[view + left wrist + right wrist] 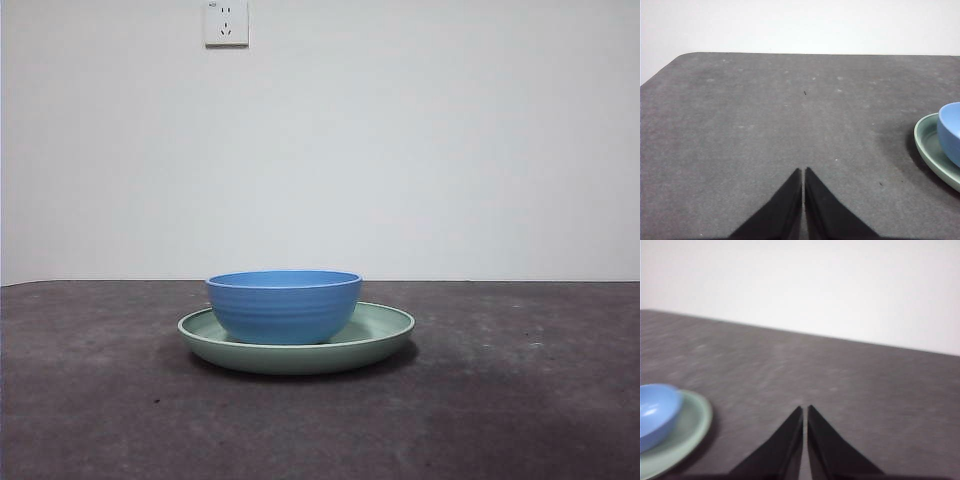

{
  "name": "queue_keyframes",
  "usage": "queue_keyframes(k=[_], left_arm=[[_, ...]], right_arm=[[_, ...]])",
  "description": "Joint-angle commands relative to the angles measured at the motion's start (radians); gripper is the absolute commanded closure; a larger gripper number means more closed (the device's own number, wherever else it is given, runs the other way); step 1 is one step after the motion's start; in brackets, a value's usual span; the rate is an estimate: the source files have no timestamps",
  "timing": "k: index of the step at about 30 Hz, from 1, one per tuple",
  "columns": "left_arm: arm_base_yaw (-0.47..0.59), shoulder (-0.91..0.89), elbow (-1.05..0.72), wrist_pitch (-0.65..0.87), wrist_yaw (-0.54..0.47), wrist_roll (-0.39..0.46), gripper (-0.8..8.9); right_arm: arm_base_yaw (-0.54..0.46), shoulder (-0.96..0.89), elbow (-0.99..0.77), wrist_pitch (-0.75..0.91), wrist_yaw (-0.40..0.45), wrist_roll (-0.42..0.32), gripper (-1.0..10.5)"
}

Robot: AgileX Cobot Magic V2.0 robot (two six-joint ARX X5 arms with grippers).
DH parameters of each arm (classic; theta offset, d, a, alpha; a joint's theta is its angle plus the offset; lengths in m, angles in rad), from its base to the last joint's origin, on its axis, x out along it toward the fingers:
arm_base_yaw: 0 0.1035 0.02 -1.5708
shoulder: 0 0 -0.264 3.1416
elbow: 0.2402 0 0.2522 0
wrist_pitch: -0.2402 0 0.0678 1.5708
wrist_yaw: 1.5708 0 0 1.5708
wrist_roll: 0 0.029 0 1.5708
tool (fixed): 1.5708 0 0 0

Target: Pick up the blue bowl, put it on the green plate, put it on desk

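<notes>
Left gripper [803, 172]: the two black jaws are seen pressed tip to tip, only a hairline seam between them, and nothing is held; bare desk [765, 125] lies under and ahead of the tips.
Bowl relative to left gripper: the blue bowl [951, 131] and the green plate [932, 150] are cut by the picture's edge in the left wrist view, well apart from the jaw tips — no contact.
Blue bowl: in the front view it is seen upright on the green plate, resting inside the rim and a little left of the plate's centre [284, 305].
Green plate: it is laid flat on the desk near the middle of the front view [380, 335], its rim showing wider on the right of the bowl.
Right gripper [805, 412]: the jaws are likewise closed together and empty; the view is blurred.
Bowl relative to right gripper: bowl [655, 412] and plate [690, 427] are seen off to one side of the tips, apart from them, with bare desk between.
Wall socket [226, 22]: one white outlet is seen high on the pale wall.
Count: one bowl, one plate, two grippers — none in the front view.
</notes>
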Motion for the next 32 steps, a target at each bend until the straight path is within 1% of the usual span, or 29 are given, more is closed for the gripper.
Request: queue_keyframes(k=[1, 6, 11, 14, 20, 25, 32], left_arm=[[0.002, -0.002, -0.02, -0.008, -0.001, 0.012, 8.04], [0.002, -0.002, -0.02, -0.008, -0.002, 0.012, 8.04], [0.002, -0.002, -0.02, -0.008, -0.002, 0.012, 8.04], [0.002, -0.002, -0.02, -0.008, -0.001, 0.012, 8.04], [0.002, -0.002, -0.02, -0.008, -0.001, 0.012, 8.04], [0.002, -0.002, -0.02, -0.008, -0.001, 0.012, 8.04], [0.002, -0.002, -0.02, -0.008, -0.001, 0.012, 8.04]], right_arm=[[-0.006, -0.054, -0.063, 0.047, 0.035, 0.011, 9.4], [-0.005, -0.145, -0.181, 0.097, 0.083, 0.011, 9.4], [-0.005, -0.194, -0.268, 0.119, 0.083, 0.013, 9.4], [-0.005, -0.217, -0.319, 0.15, 0.083, 0.045, 9.4], [-0.004, -0.26, -0.398, 0.149, 0.084, 0.091, 9.4], [0.003, -0.262, -0.408, 0.121, 0.103, 0.102, 9.4], [0.01, -0.262, -0.408, 0.077, 0.101, 0.113, 9.4]])
